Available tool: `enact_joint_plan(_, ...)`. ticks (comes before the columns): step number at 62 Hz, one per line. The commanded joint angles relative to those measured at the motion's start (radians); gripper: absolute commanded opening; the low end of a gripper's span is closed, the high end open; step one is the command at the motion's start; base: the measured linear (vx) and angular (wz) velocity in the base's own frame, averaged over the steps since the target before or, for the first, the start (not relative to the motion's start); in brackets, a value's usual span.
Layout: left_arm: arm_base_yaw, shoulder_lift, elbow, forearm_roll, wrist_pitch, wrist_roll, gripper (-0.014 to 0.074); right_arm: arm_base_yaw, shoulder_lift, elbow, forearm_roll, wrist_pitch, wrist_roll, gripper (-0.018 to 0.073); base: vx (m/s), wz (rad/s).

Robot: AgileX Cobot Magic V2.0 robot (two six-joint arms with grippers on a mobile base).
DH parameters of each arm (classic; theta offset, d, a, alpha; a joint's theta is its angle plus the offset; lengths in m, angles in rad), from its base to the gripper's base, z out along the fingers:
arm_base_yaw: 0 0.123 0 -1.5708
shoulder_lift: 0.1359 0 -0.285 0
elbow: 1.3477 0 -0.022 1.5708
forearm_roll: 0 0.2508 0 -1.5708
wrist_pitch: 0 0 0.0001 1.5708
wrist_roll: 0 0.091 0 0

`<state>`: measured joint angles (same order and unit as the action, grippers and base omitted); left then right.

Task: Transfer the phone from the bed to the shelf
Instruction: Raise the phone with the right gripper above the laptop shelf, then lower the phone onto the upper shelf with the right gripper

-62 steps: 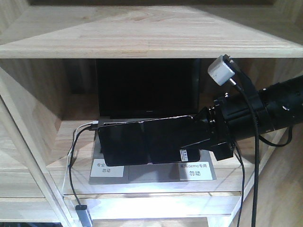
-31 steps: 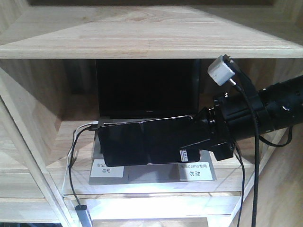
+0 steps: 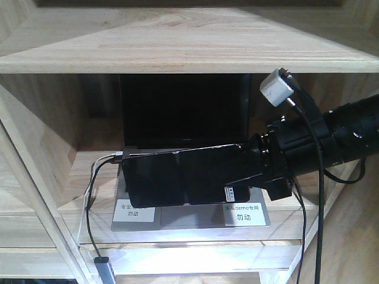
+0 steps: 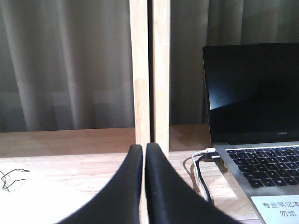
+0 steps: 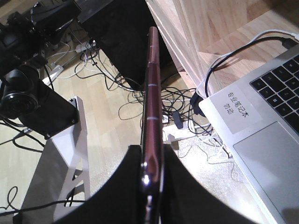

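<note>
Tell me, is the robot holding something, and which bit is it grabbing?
The right gripper pinches the phone by its short end near the white sticker. The left gripper is shut on nothing.

Right gripper, arm extended roughly level, clamps the phone; left gripper: 2 fingers seemingly touching.

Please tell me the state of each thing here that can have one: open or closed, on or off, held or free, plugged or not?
phone: screen dark, held by its short end over the laptop.
laptop: lid open, screen dark.
charging cable: plugged into the laptop's side.
right gripper: shut on the phone.
left gripper: shut, holding nothing.
</note>
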<state>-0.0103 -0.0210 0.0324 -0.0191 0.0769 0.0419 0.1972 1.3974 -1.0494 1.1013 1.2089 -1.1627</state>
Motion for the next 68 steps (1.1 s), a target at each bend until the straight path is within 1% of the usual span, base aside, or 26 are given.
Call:
enact_joint_plan(1,-0.002,-0.004,-0.025,-0.009,-0.077,-0.003,0.0001,0.002,-0.040,-0.027,0.118,0.081,-0.005,-0.0001,0.00,0.00)
enact_joint_plan(9,-0.002,-0.004,-0.025,-0.009,-0.077,-0.003,0.0001,0.002,-0.081,-0.059,0.153,0.081,-0.005,-0.0001,0.00,0.00)
enact_joint_plan(13,-0.002,-0.004,-0.025,-0.009,-0.077,-0.003,0.0001,0.002,-0.106,-0.097,0.157,0.081,0.011,-0.0001,0.00,0.00)
enact_joint_plan(25,-0.002,-0.004,-0.025,-0.009,-0.077,-0.003,0.0001,0.002,-0.132,-0.299,0.155,0.079,0.149,-0.0001,0.00,0.00)
enact_joint_plan(34,-0.002,-0.004,-0.025,-0.009,-0.077,-0.003,0.0001,0.002,-0.103,-0.485,0.153,0.050,0.218,-0.0001,0.00,0.00)
enact_joint_plan(40,-0.002,-0.004,-0.025,-0.009,-0.077,-0.003,0.0001,0.003,-0.048,-0.623,0.151,0.035,0.257,-0.0001,0.00,0.00)
enact_joint_plan(46,-0.002,-0.004,-0.025,-0.009,-0.077,-0.003,0.0001,0.004,0.020,-0.753,0.151,0.033,0.273,-0.0001,0.00,0.00)
enact_joint_plan(57,-0.002,-0.004,-0.025,-0.009,-0.077,-0.003,0.0001,0.005,0.184,-0.986,0.150,0.012,0.322,-0.0001,0.00,0.00)
enact_joint_plan(65,-0.002,-0.004,-0.025,-0.009,-0.077,-0.003,0.0001,0.053,0.311,-1.135,0.117,-0.034,0.346,-0.0001,0.00,0.00)
enact_joint_plan(68,-0.002,-0.004,-0.025,-0.009,-0.077,-0.003,0.0001,0.089,0.359,-1.187,0.091,-0.059,0.353,-0.0001,0.00,0.00)
